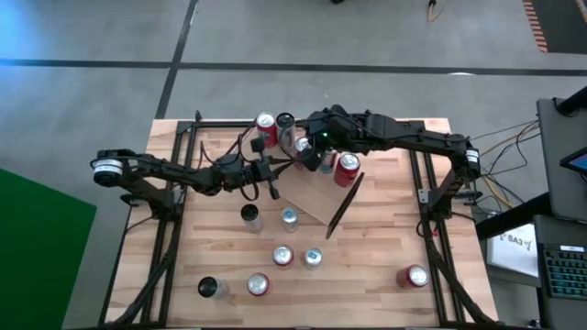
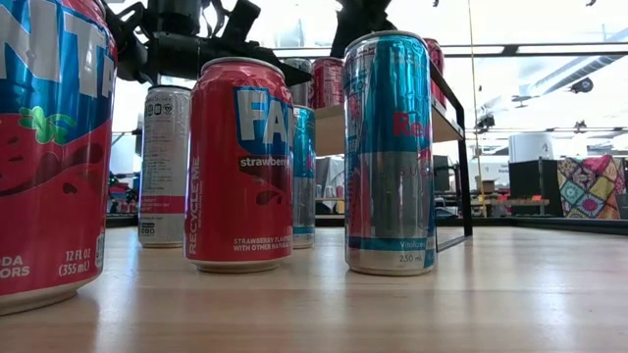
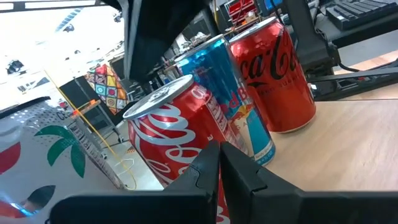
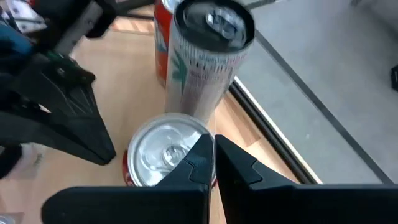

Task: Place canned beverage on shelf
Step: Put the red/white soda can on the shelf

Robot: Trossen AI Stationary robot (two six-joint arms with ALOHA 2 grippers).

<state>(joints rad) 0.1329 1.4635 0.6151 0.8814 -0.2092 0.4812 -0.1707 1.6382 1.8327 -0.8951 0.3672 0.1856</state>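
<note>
Fanta can (image 2: 44, 147) nearest, cans on shelf (image 1: 316, 197), left pincer (image 3: 219, 163) together, right pincer (image 4: 213, 155) together

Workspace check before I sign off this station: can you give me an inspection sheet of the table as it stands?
Surface: light butcher-block wooden tabletop, no spills seen.
Job's things: light-wood shelf with thin black metal end frames, set at a slant mid-table; red cola can at its far end, more cans clustered beside it.
Clutter: seven loose cans stand on the near half, among them a red can at the near right and a black-topped can at the near left.
Grippers: left gripper shut, by the shelf's left end; right gripper shut, over the far can cluster.
Cables: loose wires off the table's right side.
Surroundings: grey floor; no person seen.
</note>
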